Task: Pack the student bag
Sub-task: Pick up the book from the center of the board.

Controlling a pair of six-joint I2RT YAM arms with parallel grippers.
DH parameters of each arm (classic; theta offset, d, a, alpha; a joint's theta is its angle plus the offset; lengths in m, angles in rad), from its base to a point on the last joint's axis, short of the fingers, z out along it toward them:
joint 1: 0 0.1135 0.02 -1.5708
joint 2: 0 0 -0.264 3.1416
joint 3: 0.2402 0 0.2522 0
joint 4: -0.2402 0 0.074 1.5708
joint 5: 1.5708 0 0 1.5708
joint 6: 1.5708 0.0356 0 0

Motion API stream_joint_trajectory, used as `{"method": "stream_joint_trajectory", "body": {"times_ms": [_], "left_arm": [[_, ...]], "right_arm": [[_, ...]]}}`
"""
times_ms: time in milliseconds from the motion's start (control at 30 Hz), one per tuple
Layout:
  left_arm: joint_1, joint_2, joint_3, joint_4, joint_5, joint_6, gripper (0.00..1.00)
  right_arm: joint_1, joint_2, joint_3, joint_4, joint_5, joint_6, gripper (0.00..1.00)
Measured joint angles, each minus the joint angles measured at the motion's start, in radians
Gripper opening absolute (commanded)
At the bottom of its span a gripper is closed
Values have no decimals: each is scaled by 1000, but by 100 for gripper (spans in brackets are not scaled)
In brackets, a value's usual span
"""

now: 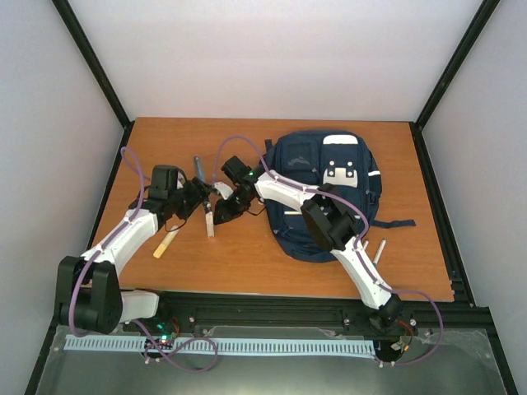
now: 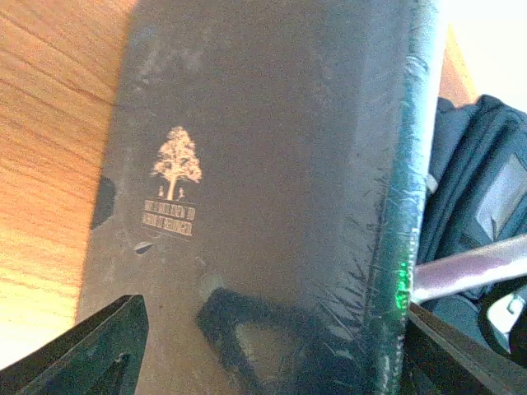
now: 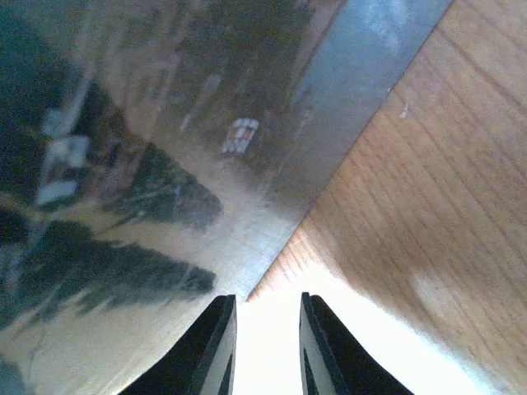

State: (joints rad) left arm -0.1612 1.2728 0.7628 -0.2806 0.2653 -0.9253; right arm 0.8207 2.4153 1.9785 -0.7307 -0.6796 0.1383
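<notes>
- On the bench [image 1: 247, 255], right of centre, the student bag [image 1: 317, 177] lies flat.
- Left of it, a thin dark book [image 1: 202, 193] stands on edge between both arms.
- Left fingers [image 2: 263, 346] are spread wide around the book's end; can't tell if they're touching it.
- Right fingers [image 3: 262, 346] sit narrow, beside the book, holding nothing.
- A pale marker [image 1: 165, 243] lies near the left arm.

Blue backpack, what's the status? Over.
Left gripper straddling dark book, grip unclear. Right gripper barely open, empty, beside it. Backpack lies right of both, book not in yet. Right arm crosses over backpack.
</notes>
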Motion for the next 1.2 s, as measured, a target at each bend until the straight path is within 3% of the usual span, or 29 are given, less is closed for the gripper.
{"method": "stream_joint_trajectory", "body": {"times_ms": [433,667,800,1067,1200], "left_arm": [[0,-42,39,-237,-131,29,50],[1,70,179,-380,-121,141,35],[2,80,211,-419,-119,189,14],[2,80,235,-469,-110,210,13],[2,72,280,-521,-80,224,13]], "right_arm": [[8,-1,-1,2,11,-35,24],[2,-14,-17,0,15,-47,25],[-13,-51,-23,-6,17,-54,25],[-87,-203,-25,-46,41,-97,29],[-143,-338,-35,-98,69,-141,41]]}}
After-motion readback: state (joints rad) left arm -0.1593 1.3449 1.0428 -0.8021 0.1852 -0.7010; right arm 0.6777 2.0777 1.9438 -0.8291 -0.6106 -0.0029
